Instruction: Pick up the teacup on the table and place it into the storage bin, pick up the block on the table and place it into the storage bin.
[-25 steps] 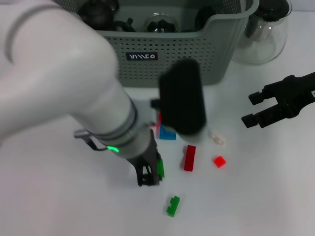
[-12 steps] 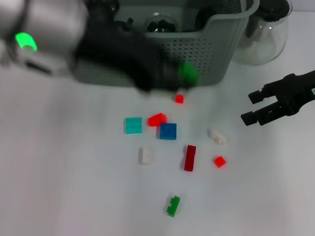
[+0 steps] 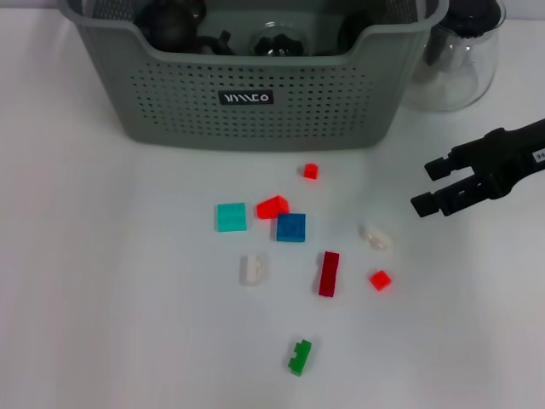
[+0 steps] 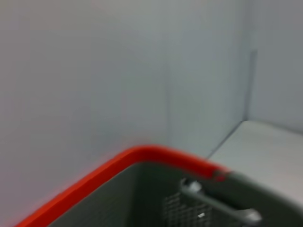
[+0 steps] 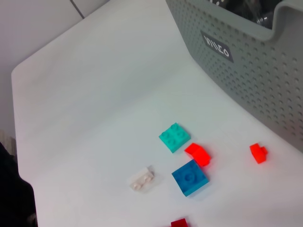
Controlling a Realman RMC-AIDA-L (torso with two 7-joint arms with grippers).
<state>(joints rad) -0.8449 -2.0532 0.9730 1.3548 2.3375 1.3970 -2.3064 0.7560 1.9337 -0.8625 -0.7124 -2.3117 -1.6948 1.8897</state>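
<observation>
Blocks (image 3: pixel 290 227) mostly remain mid-frame below storage bin (image 3: pixel 255 106), cups seemingly inside; right gripper (image 3: pixel 438 186) empty, fingers apart, at right edge; left gripper unseen.

The head view looks steeply down on the counter (image 3: pixel 102 298), with the bin (image 3: pixel 255 102) at its far edge. The right wrist view looks low across the same blocks toward the bin (image 5: pixel 246 61). The left wrist view faces a wall, close above a red-edged rim (image 4: pixel 118 165).
</observation>
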